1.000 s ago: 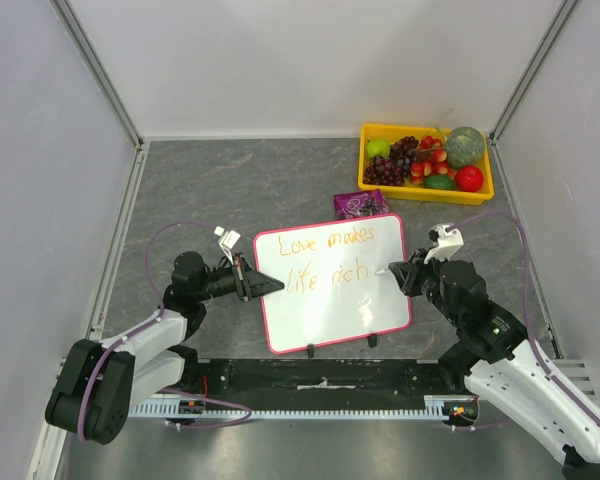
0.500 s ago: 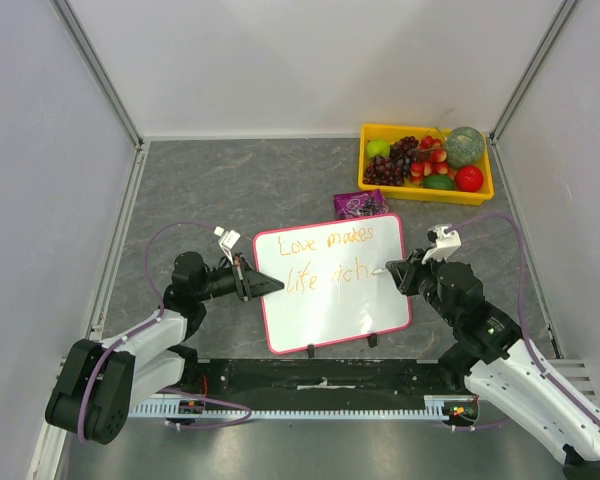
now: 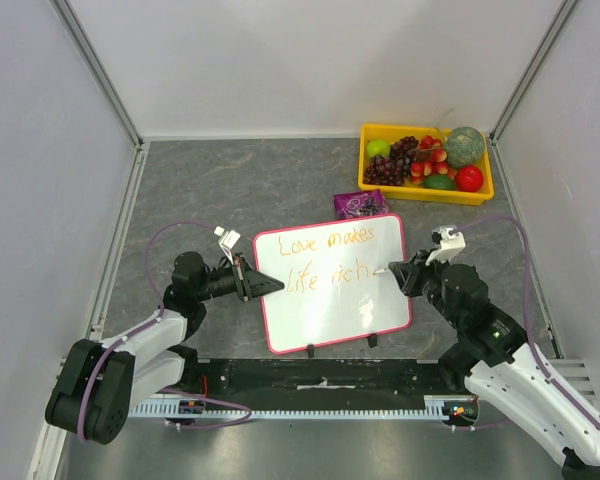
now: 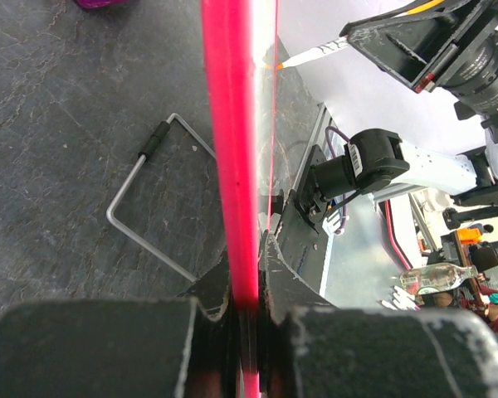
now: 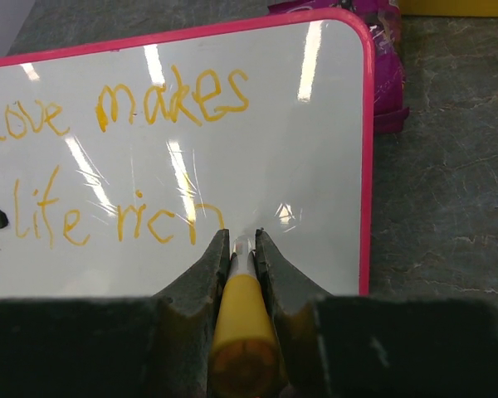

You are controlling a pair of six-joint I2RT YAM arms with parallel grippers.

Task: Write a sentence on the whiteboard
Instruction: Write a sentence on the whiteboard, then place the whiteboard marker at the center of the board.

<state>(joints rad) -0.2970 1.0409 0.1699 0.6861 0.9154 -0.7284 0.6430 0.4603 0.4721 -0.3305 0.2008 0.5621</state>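
Jaws: left gripper (image 4: 247, 303) clamped on whiteboard (image 3: 325, 315) frame, L edge; right gripper (image 5: 242, 246) pinching orange marker (image 5: 242, 319). Board sits btwn grippers. Sentence (image 5: 173, 99) reads "Love makes life rich"; tip past "rich", contact unclear. Step: prob. final full stop. Next: light dab, lift clear.

Whiteboard (image 5: 315, 124) — left side in frame
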